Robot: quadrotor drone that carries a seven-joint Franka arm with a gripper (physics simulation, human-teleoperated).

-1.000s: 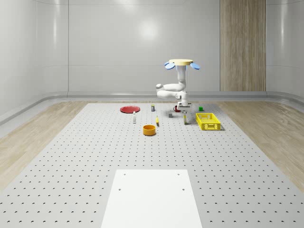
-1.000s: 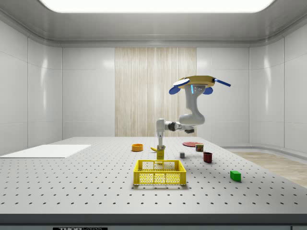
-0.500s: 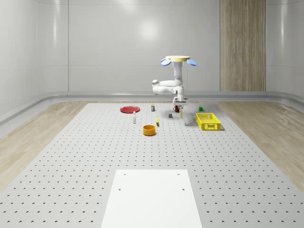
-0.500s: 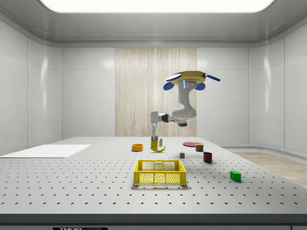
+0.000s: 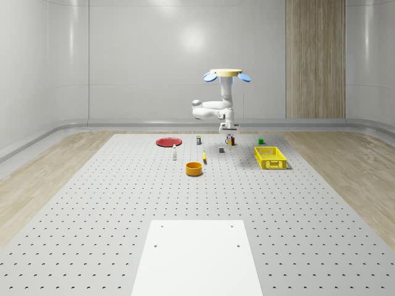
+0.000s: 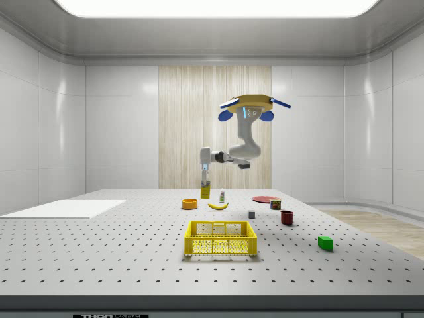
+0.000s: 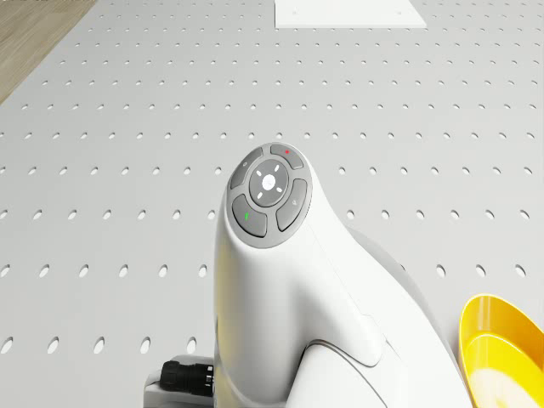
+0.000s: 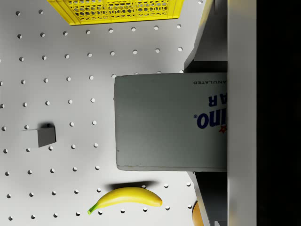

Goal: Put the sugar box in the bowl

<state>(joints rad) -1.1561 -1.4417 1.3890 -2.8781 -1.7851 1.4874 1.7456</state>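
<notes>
My gripper (image 6: 205,177) is shut on the sugar box (image 6: 205,191), a yellow and white carton hanging upright well above the table. In the wrist view the box's (image 8: 169,122) grey end face sits between my fingers (image 8: 205,44). The orange bowl (image 5: 194,168) stands on the table, nearer the whole-scene camera and left of the held box (image 5: 230,140). In the side view the bowl (image 6: 189,204) lies below and slightly left of the box. The drone (image 5: 223,74) hovers over the far middle of the table, the arm (image 7: 272,280) reaching down from it.
A banana (image 8: 126,198) and a grey cube (image 8: 46,135) lie on the table below the box. The yellow basket (image 5: 270,157) stands to the whole-scene view's right. A red plate (image 5: 168,142), small bottle (image 5: 174,153), can (image 6: 275,204), red mug (image 6: 287,216) and green block (image 6: 324,242) are scattered around.
The drone and arm have risen and shifted to the whole-scene view's left, carrying the sugar box up from table height beside the basket to above the banana and cube.
</notes>
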